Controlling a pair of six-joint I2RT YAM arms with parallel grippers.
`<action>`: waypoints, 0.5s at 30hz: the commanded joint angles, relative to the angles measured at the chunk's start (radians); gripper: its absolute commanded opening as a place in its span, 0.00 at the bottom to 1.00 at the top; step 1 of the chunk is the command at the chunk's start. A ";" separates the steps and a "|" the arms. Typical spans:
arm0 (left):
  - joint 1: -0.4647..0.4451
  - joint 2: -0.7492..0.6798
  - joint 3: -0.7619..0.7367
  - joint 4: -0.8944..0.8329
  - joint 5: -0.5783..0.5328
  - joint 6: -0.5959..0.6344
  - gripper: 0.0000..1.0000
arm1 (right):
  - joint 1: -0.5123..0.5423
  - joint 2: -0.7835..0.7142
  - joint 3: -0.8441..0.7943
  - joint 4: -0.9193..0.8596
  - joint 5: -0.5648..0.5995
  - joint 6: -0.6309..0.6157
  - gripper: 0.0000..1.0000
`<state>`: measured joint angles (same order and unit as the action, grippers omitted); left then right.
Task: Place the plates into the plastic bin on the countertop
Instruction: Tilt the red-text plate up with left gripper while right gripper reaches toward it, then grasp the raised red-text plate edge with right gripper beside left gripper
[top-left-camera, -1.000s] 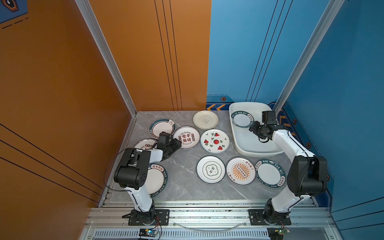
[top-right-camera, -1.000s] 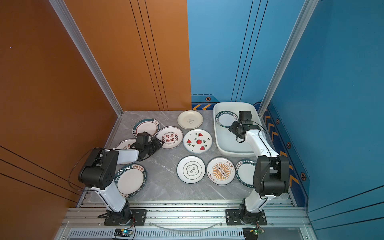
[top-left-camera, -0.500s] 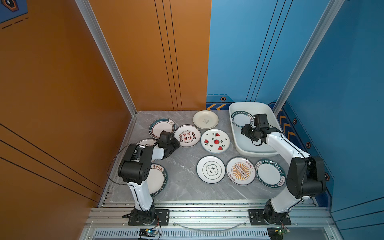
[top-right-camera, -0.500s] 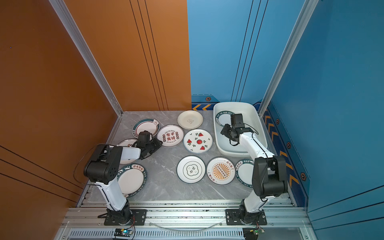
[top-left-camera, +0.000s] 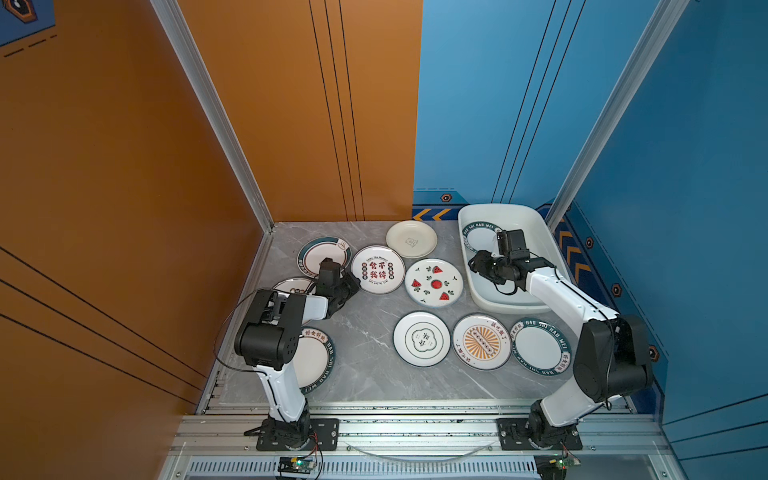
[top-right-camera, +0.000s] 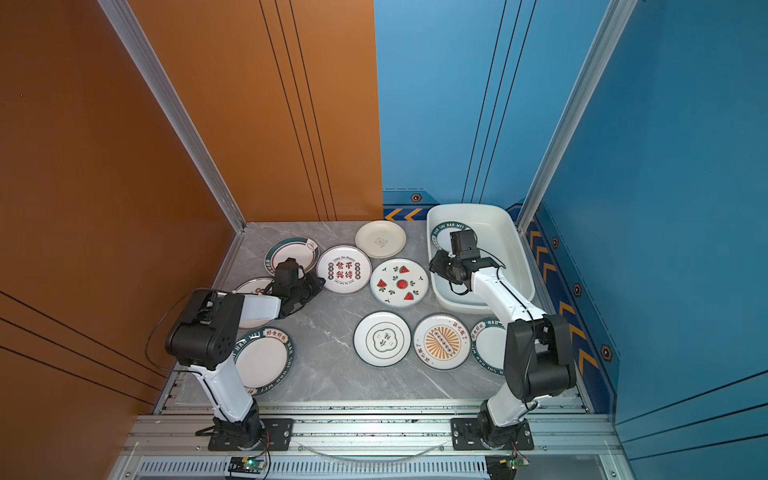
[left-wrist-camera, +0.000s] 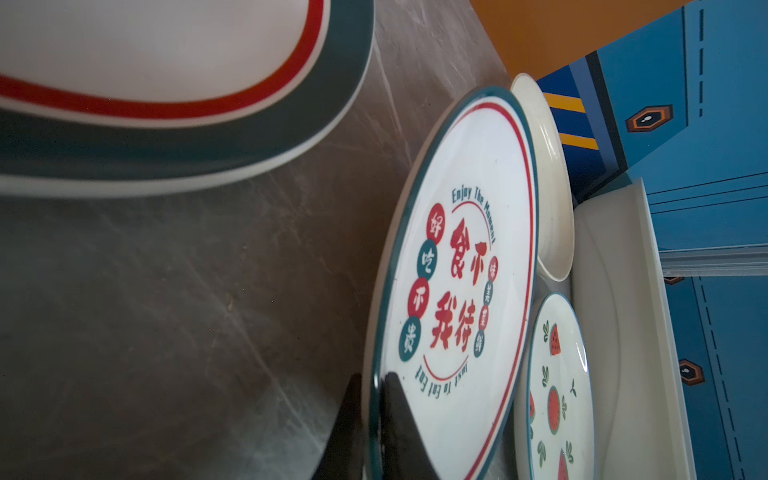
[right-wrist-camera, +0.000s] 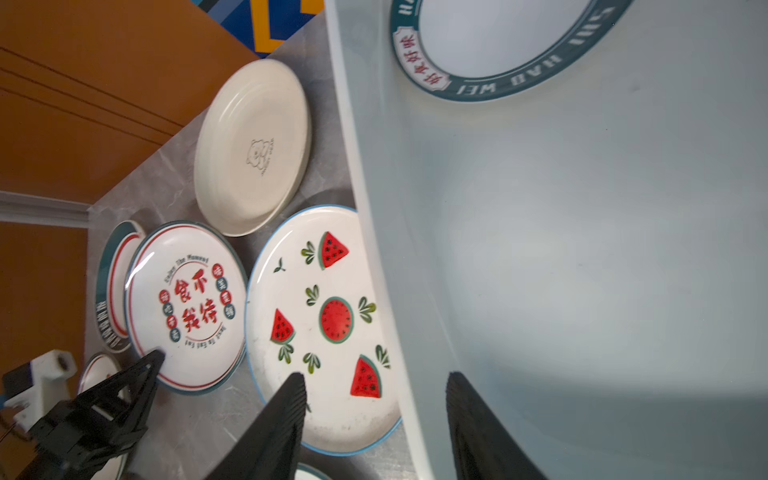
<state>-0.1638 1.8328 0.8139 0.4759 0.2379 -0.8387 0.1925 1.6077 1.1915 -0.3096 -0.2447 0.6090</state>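
Observation:
My left gripper (left-wrist-camera: 371, 380) is shut on the near rim of the red-character plate (top-left-camera: 377, 269), one finger under it and one on top; in a top view the left gripper (top-left-camera: 352, 286) sits at that plate's left edge. My right gripper (right-wrist-camera: 374, 376) is open and empty, astride the left wall of the plastic bin (top-left-camera: 500, 206). In both top views the bin holds one green-rimmed plate (top-right-camera: 446, 237). Other plates lie on the countertop (top-left-camera: 365, 332): watermelon (top-left-camera: 434, 282), cream (top-left-camera: 411, 239), sunburst (top-left-camera: 481, 341).
A red-ringed green-rimmed plate (top-left-camera: 324, 255) lies behind my left gripper, and another plate (top-left-camera: 293, 284) is partly under that arm. Front plates: green-lettered (top-left-camera: 316, 357), cloud-patterned (top-left-camera: 422, 338), green-lettered (top-left-camera: 540, 347). Orange and blue walls close in the back and sides.
My left gripper has closed onto the rim of the red-character plate. My right gripper has moved left from over the middle of the bin toward the bin's left wall, still open.

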 joint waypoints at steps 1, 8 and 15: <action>0.014 -0.022 -0.042 -0.099 0.026 0.044 0.00 | 0.018 0.010 -0.030 0.128 -0.200 0.003 0.61; 0.053 -0.143 -0.071 -0.144 0.081 0.045 0.00 | 0.121 0.066 0.003 0.186 -0.284 -0.061 0.79; 0.070 -0.334 -0.061 -0.303 0.099 0.091 0.00 | 0.198 0.178 0.096 0.190 -0.322 -0.084 0.84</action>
<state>-0.1024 1.5833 0.7456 0.2367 0.2947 -0.7868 0.3763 1.7504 1.2400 -0.1432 -0.5297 0.5556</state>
